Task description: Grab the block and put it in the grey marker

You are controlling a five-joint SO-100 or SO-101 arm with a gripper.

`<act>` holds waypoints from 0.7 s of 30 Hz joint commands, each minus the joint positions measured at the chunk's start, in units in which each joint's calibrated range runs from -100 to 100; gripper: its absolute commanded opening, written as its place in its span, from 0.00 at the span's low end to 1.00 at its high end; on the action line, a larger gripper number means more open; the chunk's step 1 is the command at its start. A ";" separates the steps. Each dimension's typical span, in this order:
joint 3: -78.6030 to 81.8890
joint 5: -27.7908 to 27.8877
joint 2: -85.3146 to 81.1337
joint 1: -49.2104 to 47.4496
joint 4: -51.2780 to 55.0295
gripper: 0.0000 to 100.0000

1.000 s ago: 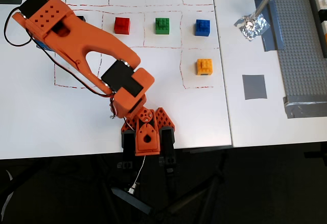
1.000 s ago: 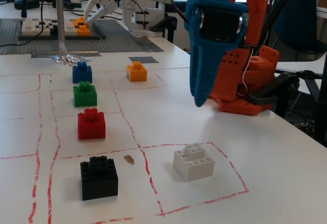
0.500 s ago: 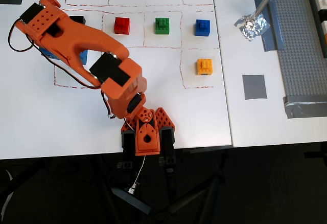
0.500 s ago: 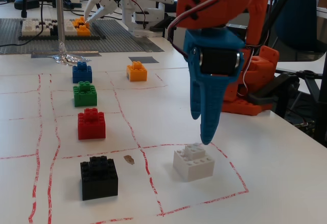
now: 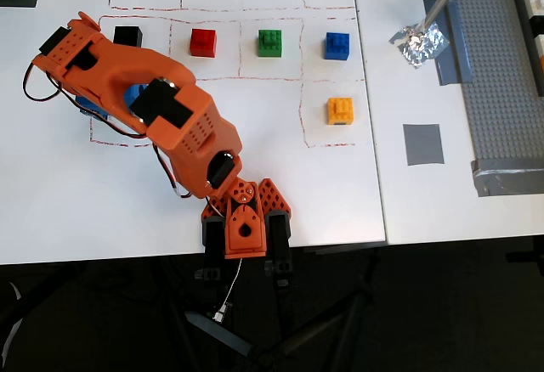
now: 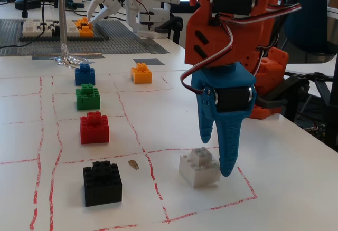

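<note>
Reaching is nearly done and gripping is the step you have in hand, as I judge it: nothing is held yet. Reading the fixed view from its left side, you have the black brick (image 6: 102,183) low on the sheet, then the red brick (image 6: 94,127), green brick (image 6: 87,96) and blue brick (image 6: 84,75) running away from it in a row, with the orange-yellow brick (image 6: 141,74) further right. Right of the black brick, inside its own red-drawn square, sits the block (image 6: 199,166), flat on the table. Your gripper (image 6: 216,153) hangs over it with the blue fingers (image 6: 229,145) parted to a moderate gap, one tip behind the stud and the longer one down beside the block's right face; whether either touches it, you cannot tell from here. In the overhead view the arm hides the block entirely. The next move calls for a little more descent so both tips flank the body, then a squeeze. The grey marker (image 5: 423,143) lies well apart, far to the right in the overhead view, beyond the sheet's edge and short of the studded baseplate (image 5: 501,66).
</note>
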 commanded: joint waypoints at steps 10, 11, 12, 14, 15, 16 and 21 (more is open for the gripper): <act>-1.77 3.17 -0.95 1.94 -4.81 0.28; -1.77 3.32 -0.77 2.12 -4.98 0.28; -1.86 3.47 -0.69 2.29 -5.30 0.28; -1.86 4.10 -0.52 2.74 -6.12 0.27; -1.86 4.49 -0.43 2.91 -6.61 0.27; -1.95 4.74 -0.26 3.18 -6.94 0.26; -2.68 5.86 0.17 3.97 -7.84 0.26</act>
